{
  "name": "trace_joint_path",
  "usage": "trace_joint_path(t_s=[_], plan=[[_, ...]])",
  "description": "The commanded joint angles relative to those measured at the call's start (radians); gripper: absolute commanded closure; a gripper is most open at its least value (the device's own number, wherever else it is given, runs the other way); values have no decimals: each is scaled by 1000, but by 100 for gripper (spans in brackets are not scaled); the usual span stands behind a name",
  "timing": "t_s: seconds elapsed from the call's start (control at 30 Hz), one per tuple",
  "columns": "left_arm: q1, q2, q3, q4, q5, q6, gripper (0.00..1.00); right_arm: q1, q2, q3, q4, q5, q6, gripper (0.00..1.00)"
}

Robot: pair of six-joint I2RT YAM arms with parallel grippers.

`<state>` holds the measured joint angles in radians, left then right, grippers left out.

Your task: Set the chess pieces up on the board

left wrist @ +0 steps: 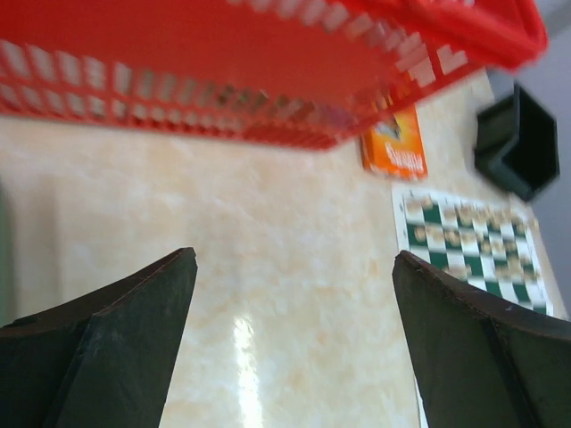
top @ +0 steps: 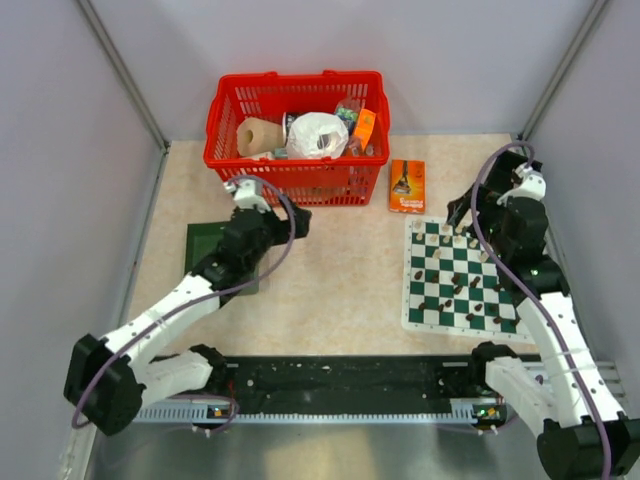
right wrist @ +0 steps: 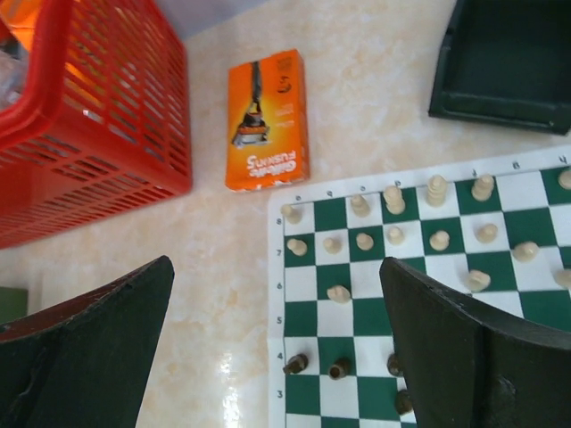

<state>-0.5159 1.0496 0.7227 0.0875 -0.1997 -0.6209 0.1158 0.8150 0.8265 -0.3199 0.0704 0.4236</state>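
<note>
The green and white checked board (top: 412, 300) lies at the right of the table. Cream pieces (right wrist: 365, 241) stand in its two far rows, and some cream pieces lie a row nearer. Dark pieces (right wrist: 340, 367) sit lower down, some tipped over. My right gripper (right wrist: 275, 264) is open and empty, hovering over the board's far left corner (top: 458, 214). My left gripper (left wrist: 294, 257) is open and empty over bare table, just in front of the red basket (top: 297, 222). The board also shows in the left wrist view (left wrist: 468, 241).
A red basket (top: 297, 130) with a paper roll and packets stands at the back. An orange box (top: 407, 186) lies between basket and board. A dark green tray (top: 205, 245) sits under the left arm. A long black tray (top: 340, 380) runs along the near edge.
</note>
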Motion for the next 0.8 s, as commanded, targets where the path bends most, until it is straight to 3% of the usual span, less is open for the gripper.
trace_joint_path(t_s=[0.0, 0.17, 0.33, 0.53, 0.67, 0.77], plan=[[-189, 88, 63, 4, -138, 16, 4, -2, 21, 20, -93, 129, 47, 1], [-306, 202, 92, 47, -116, -10, 5, -97, 59, -1, -185, 195, 73, 1], [-368, 335, 124, 106, -11, -51, 7, -329, 111, -9, -212, 108, 118, 1], [-388, 512, 208, 135, 104, -99, 9, -477, 185, 31, -307, 291, 263, 1], [-392, 610, 267, 139, 186, -106, 11, -613, 184, 8, -283, 249, 302, 1], [-397, 664, 306, 129, 194, -111, 13, -622, 162, 2, -269, 253, 282, 1]])
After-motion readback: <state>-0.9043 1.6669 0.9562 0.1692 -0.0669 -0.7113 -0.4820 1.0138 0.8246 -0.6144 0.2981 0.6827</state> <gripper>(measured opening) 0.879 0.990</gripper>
